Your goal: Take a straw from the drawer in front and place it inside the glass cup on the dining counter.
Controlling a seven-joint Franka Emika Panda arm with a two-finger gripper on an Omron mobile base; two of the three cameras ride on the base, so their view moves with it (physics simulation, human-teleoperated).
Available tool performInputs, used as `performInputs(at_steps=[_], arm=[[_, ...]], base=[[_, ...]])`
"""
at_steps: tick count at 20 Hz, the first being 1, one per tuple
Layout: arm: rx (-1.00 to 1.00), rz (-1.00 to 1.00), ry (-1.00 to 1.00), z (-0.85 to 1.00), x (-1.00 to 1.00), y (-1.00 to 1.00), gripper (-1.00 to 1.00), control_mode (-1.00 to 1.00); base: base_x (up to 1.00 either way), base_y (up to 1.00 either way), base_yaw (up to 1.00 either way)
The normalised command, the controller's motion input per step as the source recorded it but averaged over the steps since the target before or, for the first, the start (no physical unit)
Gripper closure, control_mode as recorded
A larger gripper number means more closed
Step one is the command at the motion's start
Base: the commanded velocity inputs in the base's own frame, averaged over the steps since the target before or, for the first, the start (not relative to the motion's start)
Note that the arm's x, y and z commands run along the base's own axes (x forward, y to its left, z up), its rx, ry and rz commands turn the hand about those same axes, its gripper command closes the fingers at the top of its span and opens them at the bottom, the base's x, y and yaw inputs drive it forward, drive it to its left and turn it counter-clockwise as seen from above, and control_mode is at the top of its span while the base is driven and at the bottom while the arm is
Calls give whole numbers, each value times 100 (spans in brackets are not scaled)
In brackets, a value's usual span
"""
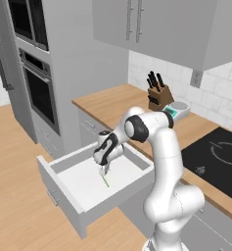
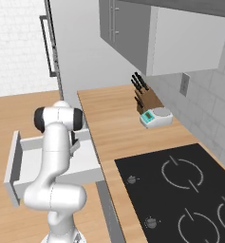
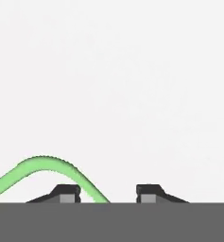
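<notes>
Inside the drawer: the drawer (image 1: 83, 181) stands pulled out from under the worktop, white floor bare apart from one straw.
Gripper: the gripper (image 1: 104, 172) points down into the drawer, fingers (image 3: 66, 193) partly spread with a gap between them, low over the floor.
Straw: the green straw (image 1: 106, 181) lies on the drawer floor; in the hand view (image 3: 47, 165) it runs down between the fingers, beside one tip. It is not gripped.
Beyond the drawer: worktop (image 1: 117, 105) with a knife block (image 1: 159, 93), a scale (image 1: 177, 110) beside it, a black hob (image 1: 218, 159) nearer along it.

No readable text, labels or numbers anywhere.
</notes>
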Motion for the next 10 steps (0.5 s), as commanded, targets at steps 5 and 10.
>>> performInputs(at_steps=[5,10], arm=[[7,5,5,-33,-2,0,100,-100],[1,2,0,-11,-26,0,100,-100]], base=[[0,0,0],[0,0,0]])
